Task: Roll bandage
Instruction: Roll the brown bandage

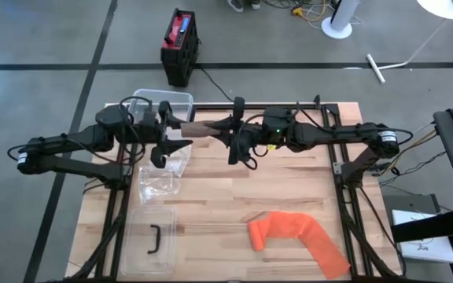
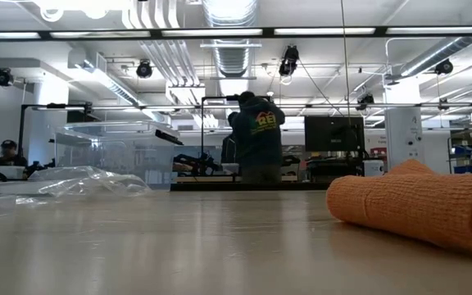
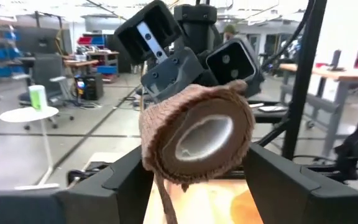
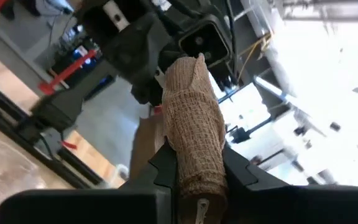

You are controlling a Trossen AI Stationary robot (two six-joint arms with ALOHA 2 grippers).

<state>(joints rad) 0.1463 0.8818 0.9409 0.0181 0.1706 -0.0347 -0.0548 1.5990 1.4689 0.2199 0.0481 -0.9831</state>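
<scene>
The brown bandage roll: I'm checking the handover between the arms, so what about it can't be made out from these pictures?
- High view: the brown bandage roll is small, the right hand covers its right end, so contact there is hidden.
- Left wrist view: the left hand is cut off by the bottom edge; the roll hides where its fingers touch.
- Right wrist view: the right hand hides the roll's near end.
- Low view: roll and hands are out of frame.

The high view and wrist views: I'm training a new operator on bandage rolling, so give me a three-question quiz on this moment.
1. True or false: the brown bandage roll is held in the air between the two arms.
2. Which gripper is clamped on the roll: A) left gripper B) right gripper
3. Fill in: the orange bandage lies on the ____.

Key: 1 true. 2 B; the left gripper's fingers stand apart around the roll's end. 3 table.
</scene>
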